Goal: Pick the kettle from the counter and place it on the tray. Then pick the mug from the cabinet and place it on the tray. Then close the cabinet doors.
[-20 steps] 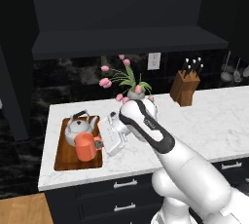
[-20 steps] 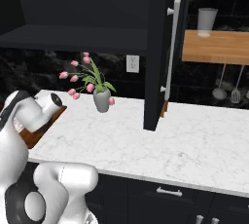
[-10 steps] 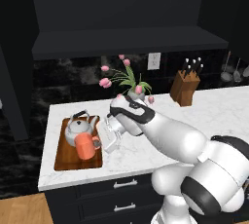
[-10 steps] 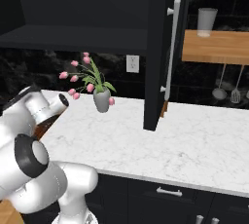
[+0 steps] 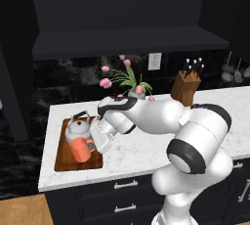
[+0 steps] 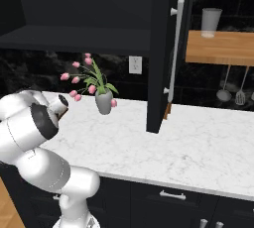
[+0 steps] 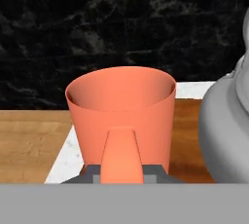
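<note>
The orange mug (image 5: 82, 149) is at the front of the reddish-brown tray (image 5: 66, 161), just in front of the silver kettle (image 5: 77, 127) that stands on the tray. My gripper (image 5: 94, 142) reaches in from the right and is shut on the mug's handle. In the hand view the mug (image 7: 121, 106) stands upright with its handle (image 7: 121, 156) between my fingertips, the kettle (image 7: 227, 130) is close on the right, and the tray (image 7: 186, 125) lies below. Whether the mug's base touches the tray is hidden. Two black cabinet doors hang open over the counter (image 6: 198, 142).
A grey vase of pink flowers (image 5: 133, 89) stands behind my arm, and a knife block (image 5: 184, 87) sits further right. A wooden shelf (image 6: 221, 47) holding a glass, with utensils (image 6: 232, 90) hanging below it, is at the far right. Dark drawers (image 5: 122, 187) run under the counter.
My arm's elbow and upper links have swung forward and up. The mug stays gripped in almost the same spot beside the kettle.
</note>
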Motion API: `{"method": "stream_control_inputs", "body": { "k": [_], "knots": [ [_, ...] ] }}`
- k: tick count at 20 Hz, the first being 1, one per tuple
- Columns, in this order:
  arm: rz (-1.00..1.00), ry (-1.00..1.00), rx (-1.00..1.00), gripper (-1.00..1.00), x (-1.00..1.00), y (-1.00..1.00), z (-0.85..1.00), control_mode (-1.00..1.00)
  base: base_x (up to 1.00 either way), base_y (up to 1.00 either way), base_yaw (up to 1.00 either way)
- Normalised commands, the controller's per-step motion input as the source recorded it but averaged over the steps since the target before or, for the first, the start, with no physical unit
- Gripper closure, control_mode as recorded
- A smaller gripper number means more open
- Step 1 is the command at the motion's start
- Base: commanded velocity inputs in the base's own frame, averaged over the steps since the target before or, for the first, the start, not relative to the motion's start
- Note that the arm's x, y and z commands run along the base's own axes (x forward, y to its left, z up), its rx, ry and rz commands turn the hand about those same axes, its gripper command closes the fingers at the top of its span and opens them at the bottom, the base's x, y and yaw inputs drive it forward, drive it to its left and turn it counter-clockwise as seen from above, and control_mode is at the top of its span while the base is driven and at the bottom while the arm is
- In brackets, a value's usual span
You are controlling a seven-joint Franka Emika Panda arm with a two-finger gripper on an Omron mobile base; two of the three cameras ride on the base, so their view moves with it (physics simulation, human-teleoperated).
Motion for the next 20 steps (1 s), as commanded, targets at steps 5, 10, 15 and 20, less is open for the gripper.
{"method": "stream_control_inputs", "body": {
  "k": [5,10,15,20],
  "knots": [
    [0.00,-0.02,0.00,1.00,0.22,0.15,-0.28,-1.00,0.00,0.00,0.00],
    [0.00,-0.10,0.00,1.00,0.08,0.14,-0.36,-1.00,0.00,0.00,0.00],
    [0.00,-0.08,0.00,1.00,-0.17,0.02,-0.40,-1.00,0.00,0.00,0.00],
    [0.00,-0.06,-0.01,1.00,-0.41,0.00,-0.46,-1.00,0.00,0.00,0.00]
  ]
}}
